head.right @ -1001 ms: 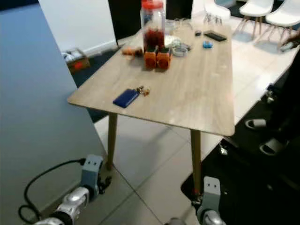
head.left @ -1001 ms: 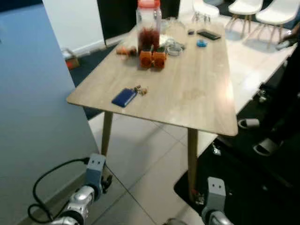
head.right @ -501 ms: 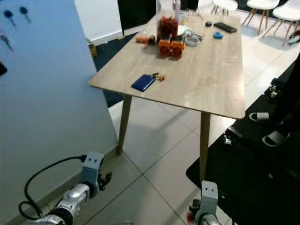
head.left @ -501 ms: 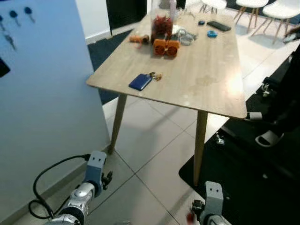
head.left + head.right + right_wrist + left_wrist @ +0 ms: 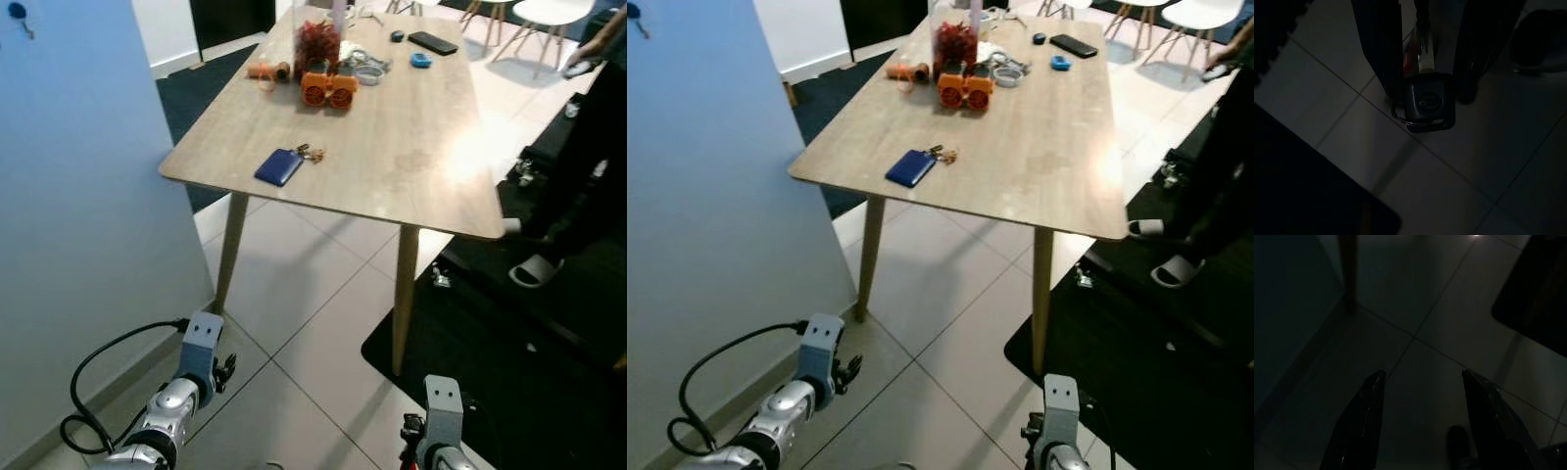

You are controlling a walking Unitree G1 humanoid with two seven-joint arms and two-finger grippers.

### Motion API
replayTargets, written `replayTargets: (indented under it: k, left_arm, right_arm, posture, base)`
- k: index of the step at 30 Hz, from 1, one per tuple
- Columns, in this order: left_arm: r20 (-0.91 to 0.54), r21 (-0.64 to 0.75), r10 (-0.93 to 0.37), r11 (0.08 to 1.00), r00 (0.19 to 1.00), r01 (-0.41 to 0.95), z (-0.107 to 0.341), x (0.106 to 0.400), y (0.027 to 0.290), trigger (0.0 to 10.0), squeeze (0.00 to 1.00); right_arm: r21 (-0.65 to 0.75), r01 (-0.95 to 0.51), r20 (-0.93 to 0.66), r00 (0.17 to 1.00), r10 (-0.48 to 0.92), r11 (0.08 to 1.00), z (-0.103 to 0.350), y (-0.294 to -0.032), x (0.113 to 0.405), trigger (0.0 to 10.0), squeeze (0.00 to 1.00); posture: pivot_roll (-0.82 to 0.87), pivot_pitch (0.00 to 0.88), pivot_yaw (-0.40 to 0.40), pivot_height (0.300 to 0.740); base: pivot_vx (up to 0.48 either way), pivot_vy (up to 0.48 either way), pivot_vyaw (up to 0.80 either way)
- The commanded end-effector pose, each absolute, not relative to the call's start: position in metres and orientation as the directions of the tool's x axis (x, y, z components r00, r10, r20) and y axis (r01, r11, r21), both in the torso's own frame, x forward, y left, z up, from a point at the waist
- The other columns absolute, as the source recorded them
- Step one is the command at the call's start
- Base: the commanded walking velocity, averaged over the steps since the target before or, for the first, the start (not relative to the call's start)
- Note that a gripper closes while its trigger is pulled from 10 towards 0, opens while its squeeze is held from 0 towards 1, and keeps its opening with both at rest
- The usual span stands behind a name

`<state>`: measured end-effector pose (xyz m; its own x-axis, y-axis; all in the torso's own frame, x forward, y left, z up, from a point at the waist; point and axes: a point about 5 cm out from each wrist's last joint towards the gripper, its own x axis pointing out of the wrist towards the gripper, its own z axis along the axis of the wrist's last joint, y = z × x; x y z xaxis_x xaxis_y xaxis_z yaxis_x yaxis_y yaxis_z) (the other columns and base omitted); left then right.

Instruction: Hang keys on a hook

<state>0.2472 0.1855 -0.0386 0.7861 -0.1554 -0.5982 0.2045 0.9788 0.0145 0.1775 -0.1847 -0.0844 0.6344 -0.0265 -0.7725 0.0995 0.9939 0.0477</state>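
The right gripper (image 5: 1425,73) pinches a black key (image 5: 1429,104) low over the floor, and the left gripper (image 5: 1422,396) hangs spread and idle. The carrying step seems in hand; next the key must rise to the blue wall (image 5: 69,196), where a blue hook sits high.

The left wrist view was very dark. The left end effector (image 5: 1422,396) hung above a tiled floor (image 5: 1415,298), its two black fingers (image 5: 1359,426) spread well apart with nothing between them, and dark grout lines crossed the tiles in the gap. Beyond the fingers a slim wooden leg (image 5: 1348,271) stood upright on the floor, and a flat dark wall (image 5: 1288,308) met the floor just beside that leg. Well apart from the leg, on the other side of the fingers, the corner of a black mat (image 5: 1535,293) lay on the tiles. A small bright glint (image 5: 1477,236) showed on the floor beyond the leg.
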Motion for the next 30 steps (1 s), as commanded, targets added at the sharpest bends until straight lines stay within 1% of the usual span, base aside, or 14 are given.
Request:
replayTargets:
  k: [1,22,30]
  left_arm:
    - [-0.601,0.010,-0.156,0.979,0.784,0.203,-0.0403,0.2450,0.1838,10.0,0.00]
    - [-0.594,0.008,-0.141,0.984,0.792,0.181,-0.0390,0.2468,0.1851,10.0,0.00]
    - [-0.591,0.088,-0.089,0.981,0.802,0.174,-0.0366,0.2511,0.1859,10.0,0.00]
  right_arm:
    - [0.047,0.092,-0.763,0.646,-0.023,0.995,-0.0833,-0.1842,0.1789,10.0,0.00]
    - [0.047,0.077,-0.757,0.654,-0.015,0.996,-0.0820,-0.1842,0.1813,10.0,0.00]
    - [0.047,0.087,-0.749,0.662,-0.023,0.995,-0.0806,-0.1845,0.1841,10.0,0.00]
  posture:
    - [0.06,0.046,0.000,0.740]
    - [0.06,0.045,-0.002,0.740]
    - [0.05,0.046,-0.002,0.740]
  base:
    - [0.000,0.000,0.80]
    - [0.000,0.000,0.80]
    - [0.000,0.000,0.80]
